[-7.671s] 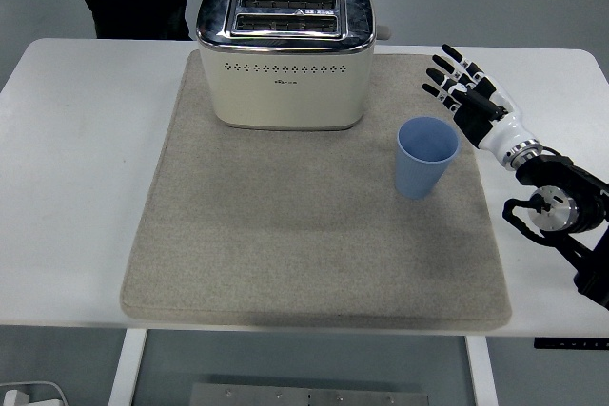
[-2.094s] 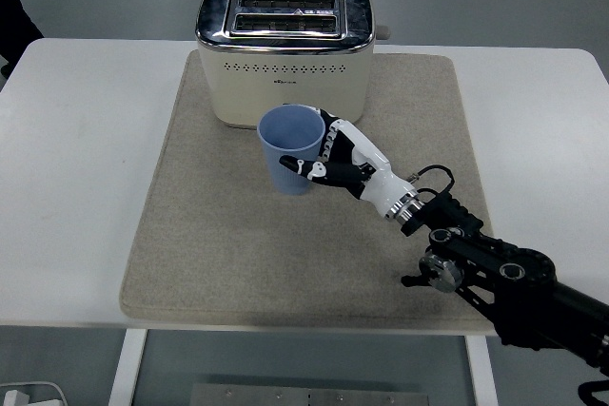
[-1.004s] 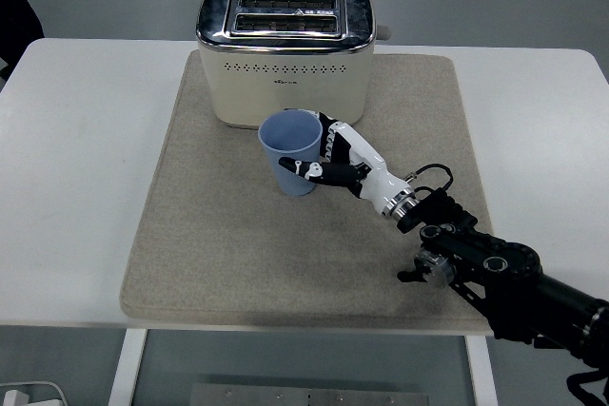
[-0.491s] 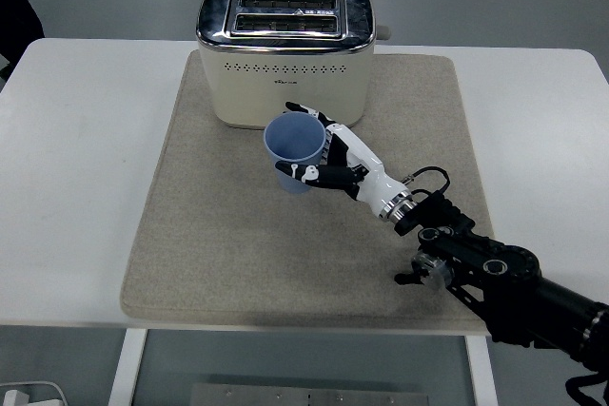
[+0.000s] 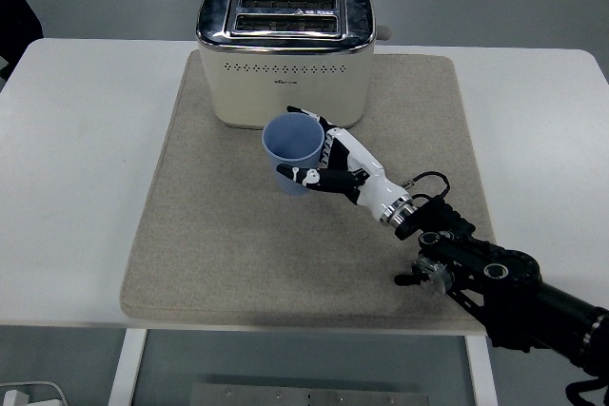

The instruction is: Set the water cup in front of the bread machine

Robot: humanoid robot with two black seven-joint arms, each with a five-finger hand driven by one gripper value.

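Bright, even overhead light, soft faint shadows on the mat [image 5: 314,235], sharp focus, mild glare on the toaster's [image 5: 284,54] chrome.

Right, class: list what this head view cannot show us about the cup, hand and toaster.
- Blue cup: whether its base touches the mat; the right hand covers its lower side.
- Toaster: rear face, turned away.
- Toaster's front print: too small.
- Left arm: outside the frame.

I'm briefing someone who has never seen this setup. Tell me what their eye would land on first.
First, the blue cup at the middle of the grey mat, gripped from its right side by the robot's right hand, whose black arm runs in from the lower right corner. Next, the cream and chrome toaster standing just behind the cup at the mat's far edge, on the mat itself.
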